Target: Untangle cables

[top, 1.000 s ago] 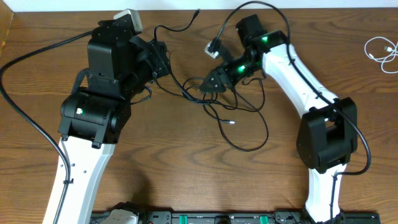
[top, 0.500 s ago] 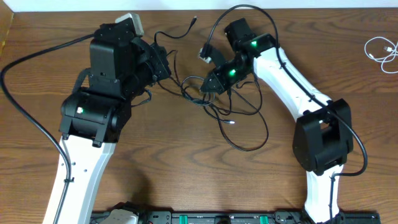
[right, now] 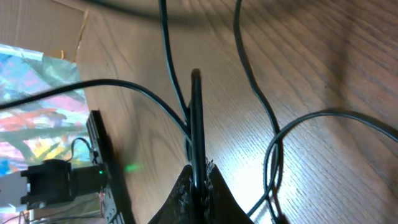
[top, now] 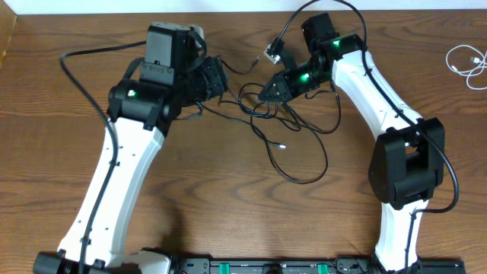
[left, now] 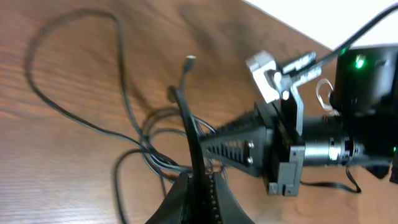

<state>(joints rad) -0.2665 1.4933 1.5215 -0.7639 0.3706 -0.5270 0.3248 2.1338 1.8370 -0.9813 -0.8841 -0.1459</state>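
Black cables (top: 298,176) lie tangled on the wooden table between my two arms, with loops trailing toward the front. My left gripper (top: 225,82) is shut on one black cable (left: 193,134), whose plug end (left: 189,60) sticks up past the jaws. My right gripper (top: 265,94) faces it a short way off, shut on another black cable (right: 196,118) that runs straight out from its jaws. In the left wrist view the right gripper (left: 208,142) points at my left jaws over the knot. A white cable (top: 466,63) is coiled at the far right.
The table's back edge (top: 228,11) runs just behind both grippers. A loose plug end (top: 283,148) lies in the middle of the tangle. The thick black arm wire (top: 84,84) arcs over the left side of the table.
My right gripper has shut on a black cable and moved slightly to the right. My left arm has swung right with its cable, drawing the tangle along.
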